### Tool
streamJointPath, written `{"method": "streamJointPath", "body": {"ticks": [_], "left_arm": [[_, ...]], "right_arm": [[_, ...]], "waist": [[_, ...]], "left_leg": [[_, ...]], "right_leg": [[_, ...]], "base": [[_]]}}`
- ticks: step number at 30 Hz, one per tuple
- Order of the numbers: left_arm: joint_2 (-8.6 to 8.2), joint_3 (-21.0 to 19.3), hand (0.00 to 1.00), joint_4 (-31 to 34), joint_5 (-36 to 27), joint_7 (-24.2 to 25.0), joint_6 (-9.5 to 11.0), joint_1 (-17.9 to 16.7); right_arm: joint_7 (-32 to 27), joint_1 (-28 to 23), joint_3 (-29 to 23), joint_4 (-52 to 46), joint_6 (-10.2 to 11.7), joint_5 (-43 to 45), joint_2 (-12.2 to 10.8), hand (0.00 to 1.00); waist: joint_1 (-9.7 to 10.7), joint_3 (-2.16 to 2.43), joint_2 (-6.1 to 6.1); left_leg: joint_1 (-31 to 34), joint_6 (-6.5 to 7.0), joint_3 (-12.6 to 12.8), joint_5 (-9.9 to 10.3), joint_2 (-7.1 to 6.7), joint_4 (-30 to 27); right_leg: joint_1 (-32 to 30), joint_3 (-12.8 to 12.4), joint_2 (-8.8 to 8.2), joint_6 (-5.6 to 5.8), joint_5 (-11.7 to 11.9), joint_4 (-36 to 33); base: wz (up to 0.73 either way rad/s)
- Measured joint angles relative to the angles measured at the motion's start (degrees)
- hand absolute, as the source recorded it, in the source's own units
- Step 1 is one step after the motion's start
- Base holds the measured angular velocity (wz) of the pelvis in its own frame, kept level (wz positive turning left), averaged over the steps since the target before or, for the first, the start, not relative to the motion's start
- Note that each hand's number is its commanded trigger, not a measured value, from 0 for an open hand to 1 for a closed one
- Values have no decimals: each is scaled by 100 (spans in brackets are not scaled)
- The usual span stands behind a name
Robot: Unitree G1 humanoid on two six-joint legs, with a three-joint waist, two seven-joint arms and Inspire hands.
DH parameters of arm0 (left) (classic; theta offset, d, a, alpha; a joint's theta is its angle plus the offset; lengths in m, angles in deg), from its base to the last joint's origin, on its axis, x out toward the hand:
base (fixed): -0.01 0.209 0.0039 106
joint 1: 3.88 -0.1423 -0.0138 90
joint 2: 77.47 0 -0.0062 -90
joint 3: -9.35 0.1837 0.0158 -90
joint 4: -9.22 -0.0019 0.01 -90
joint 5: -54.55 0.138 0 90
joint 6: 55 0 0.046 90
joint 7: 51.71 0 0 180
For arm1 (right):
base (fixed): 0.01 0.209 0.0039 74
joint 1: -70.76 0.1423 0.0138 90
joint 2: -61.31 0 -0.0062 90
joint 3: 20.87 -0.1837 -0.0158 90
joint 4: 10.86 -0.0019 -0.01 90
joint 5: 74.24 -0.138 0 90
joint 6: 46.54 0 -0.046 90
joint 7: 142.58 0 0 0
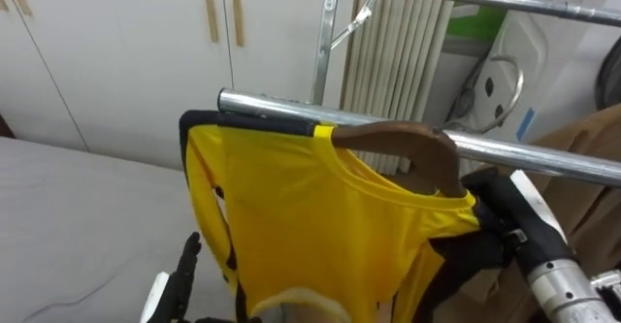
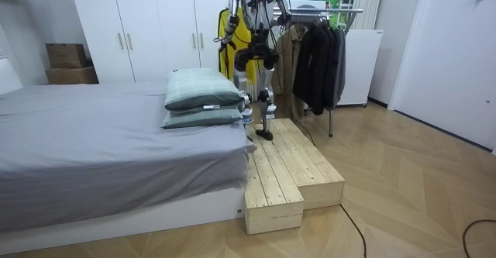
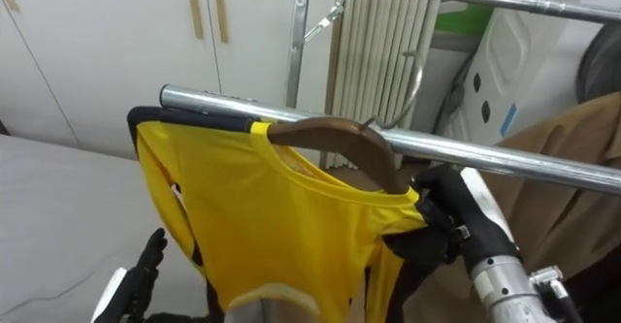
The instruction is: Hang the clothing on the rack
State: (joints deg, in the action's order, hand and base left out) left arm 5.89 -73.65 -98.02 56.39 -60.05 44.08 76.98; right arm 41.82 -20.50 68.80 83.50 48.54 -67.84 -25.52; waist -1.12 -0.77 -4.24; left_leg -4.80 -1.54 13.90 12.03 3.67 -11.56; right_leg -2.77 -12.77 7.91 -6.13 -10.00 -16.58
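right hand (image 3: 441, 211) grips the wooden hanger (image 3: 340, 139) bearing a yellow shirt (image 3: 281, 226) at the rail (image 3: 505, 158), left hand (image 3: 148, 255) straight-fingered below.

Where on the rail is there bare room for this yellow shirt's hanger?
The near rail is bare from the wooden hanger rightward to the view's edge, brown coat behind it. Left of the hanger, the rail is bare to its end, above the yellow shirt's shoulder. Dark jackets crowd in beyond the coat.
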Motion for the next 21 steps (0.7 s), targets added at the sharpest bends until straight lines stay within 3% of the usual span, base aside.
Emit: {"method": "streamJointPath", "body": {"ticks": [6,10,15,21], "left_arm": [[25,-21,0,28,11,51,-36,-5],[39,-24,0,272,60,197,-153,-59],[49,-28,0,465,65,281,-216,-54],[53,-28,0,754,2,298,-278,-56]], "right_arm": [[598,-13,157,648,-147,-891,1,100],[1087,-47,157,1199,-139,-1324,-133,100],[1331,-57,157,2031,-206,-1403,-277,100],[1405,141,94,3109,-269,-2053,-259,100]], "waist": [[-54,3,14],[-53,35,39],[-15,67,103],[0,62,79]], "left_leg": [[22,-7,-57,-3,8,2],[-112,-7,-84,-3,2,2],[-135,-5,-160,-3,-30,13],[-163,-5,-194,-3,-33,25]], "right_leg": [[43,155,-38,-32,18,104],[239,194,-61,-40,25,215],[279,191,-84,-36,23,235],[295,211,-83,-35,23,213]], "base": [[8],[7],[1],[1]]}}
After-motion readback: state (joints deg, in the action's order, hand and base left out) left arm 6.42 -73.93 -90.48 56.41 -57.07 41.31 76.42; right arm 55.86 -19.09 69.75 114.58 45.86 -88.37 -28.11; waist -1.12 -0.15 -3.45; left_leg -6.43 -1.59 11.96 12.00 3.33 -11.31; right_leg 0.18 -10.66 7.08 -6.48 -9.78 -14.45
